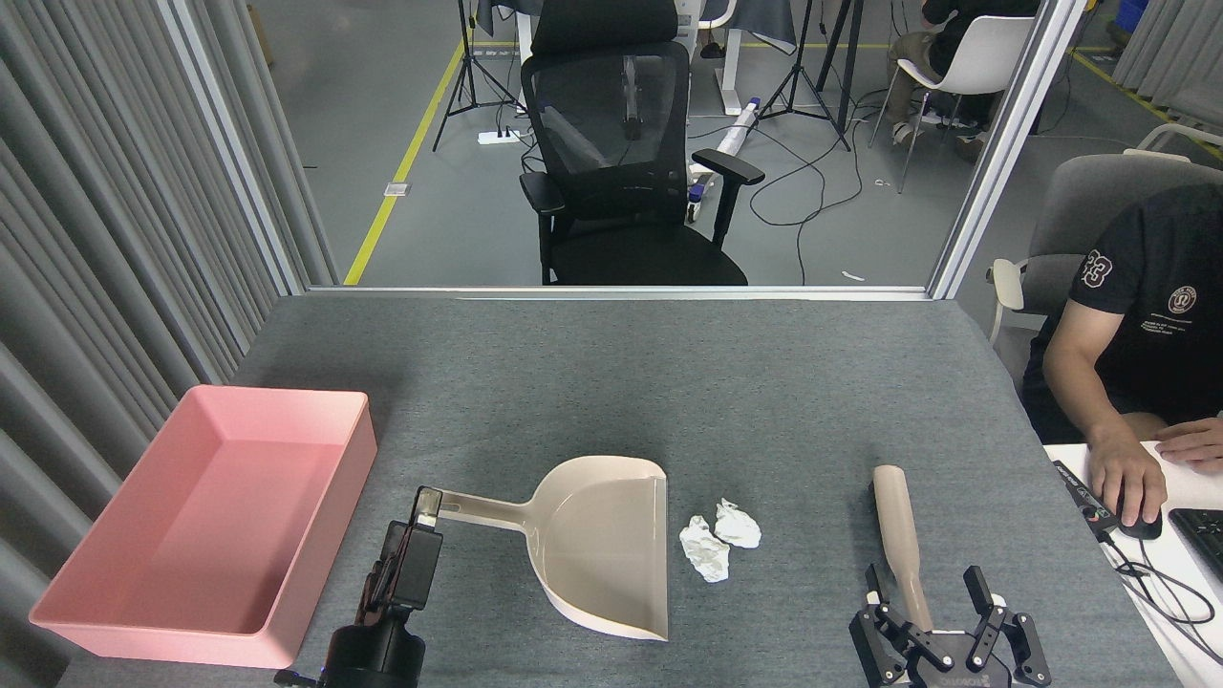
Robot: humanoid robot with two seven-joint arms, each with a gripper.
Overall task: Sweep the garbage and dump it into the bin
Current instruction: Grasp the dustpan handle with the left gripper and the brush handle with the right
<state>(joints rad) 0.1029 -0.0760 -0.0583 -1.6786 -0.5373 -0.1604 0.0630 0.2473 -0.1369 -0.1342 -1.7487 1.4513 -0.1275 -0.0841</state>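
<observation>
Pink bin [205, 521] sits at the left edge of the grey bench [669, 382], open side up, nothing visible inside.

Left hand [418, 540] is turned edge-on to the head view, its tip at the free end of the dustpan handle. From this angle I cannot tell whether the fingers are apart or closed, nor whether they touch the handle.

Beige dustpan [597, 545] lies flat, handle pointing left toward the bin, open mouth facing right.

Garbage [718, 537]: two white paper wads, touching each other, just beside the dustpan mouth on the bare bench. Not yet in the pan.

Brush [898, 530] lies lengthwise to the right of the wads. Right hand [941, 616] is over its near end with fingers spread apart, straddling the shaft, not clamped.

Person seated at far right, hand on a mouse; clear of the workspace.

Judgement: step in hand is acquiring both tools. To do it well:
- Left hand should grip the handle squarely and keep the pan lip pressed flat to the bench, or the wads will slide under it.
- Right hand should close on the shaft centred, so the brush does not twist.
- Sweep leftward in a short, low stroke; the wads are light and could roll past the mouth.
</observation>
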